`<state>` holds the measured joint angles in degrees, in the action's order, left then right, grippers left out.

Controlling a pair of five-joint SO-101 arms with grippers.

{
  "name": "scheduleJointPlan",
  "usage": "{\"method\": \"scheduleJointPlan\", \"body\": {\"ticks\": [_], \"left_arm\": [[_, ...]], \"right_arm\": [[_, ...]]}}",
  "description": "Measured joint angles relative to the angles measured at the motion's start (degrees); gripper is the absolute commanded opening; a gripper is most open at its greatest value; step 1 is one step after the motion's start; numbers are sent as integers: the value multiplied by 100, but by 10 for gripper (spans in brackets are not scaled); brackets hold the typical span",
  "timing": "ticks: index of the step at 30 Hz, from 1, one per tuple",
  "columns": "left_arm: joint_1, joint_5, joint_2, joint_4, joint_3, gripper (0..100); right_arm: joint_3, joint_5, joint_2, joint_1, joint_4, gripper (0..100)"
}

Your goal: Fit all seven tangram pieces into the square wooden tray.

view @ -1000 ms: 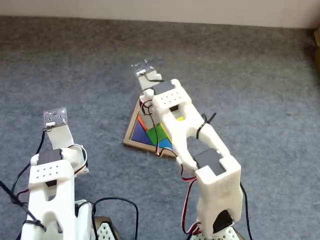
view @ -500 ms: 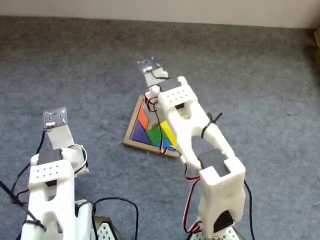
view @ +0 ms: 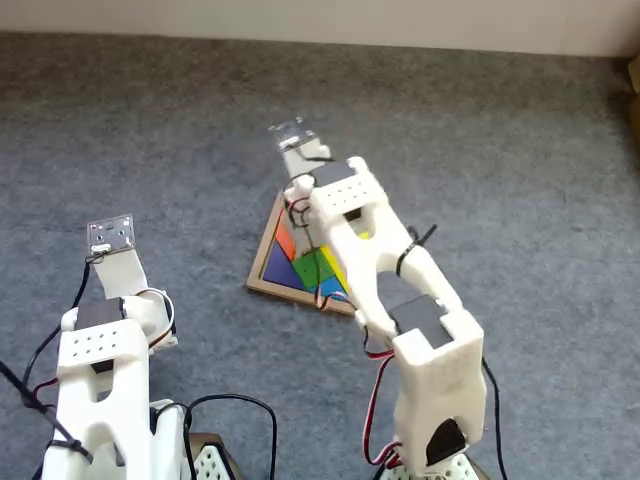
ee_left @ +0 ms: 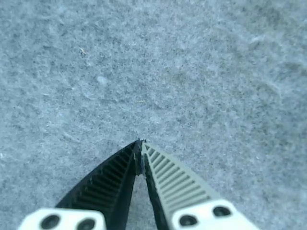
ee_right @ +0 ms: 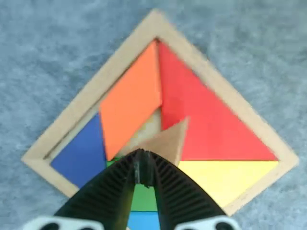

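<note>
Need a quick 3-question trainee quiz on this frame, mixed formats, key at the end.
1. True or false: the left gripper holds a tangram piece.
2. Which piece lies askew rather than seated flat in the tray? A red piece; B tan triangle; C yellow piece.
3. Short answer: are the jaws of the right gripper open or shut?

Key: 1 false, it is shut over bare carpet. 2 B. 3 shut, its tip at the tan triangle's edge.

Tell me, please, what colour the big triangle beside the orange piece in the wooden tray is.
The big triangle is red; the right wrist view shows it best.
</note>
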<state>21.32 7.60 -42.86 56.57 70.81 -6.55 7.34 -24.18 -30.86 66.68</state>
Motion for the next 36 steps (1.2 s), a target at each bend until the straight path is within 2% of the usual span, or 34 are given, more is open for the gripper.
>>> {"method": "scheduleJointPlan", "body": {"ticks": [10, 19, 30, 36], "left_arm": [[0, 0, 0, 0, 0, 6], [0, 0, 0, 0, 0, 6], [-404, 0, -79, 0, 0, 6], [-413, 0, -1134, 0, 457, 6]], "right_arm": [[9, 0, 0, -229, 105, 5], [-44, 0, 176, -185, 862, 5], [853, 0, 2444, 105, 897, 5], [1987, 0, 4237, 308, 897, 5]]}}
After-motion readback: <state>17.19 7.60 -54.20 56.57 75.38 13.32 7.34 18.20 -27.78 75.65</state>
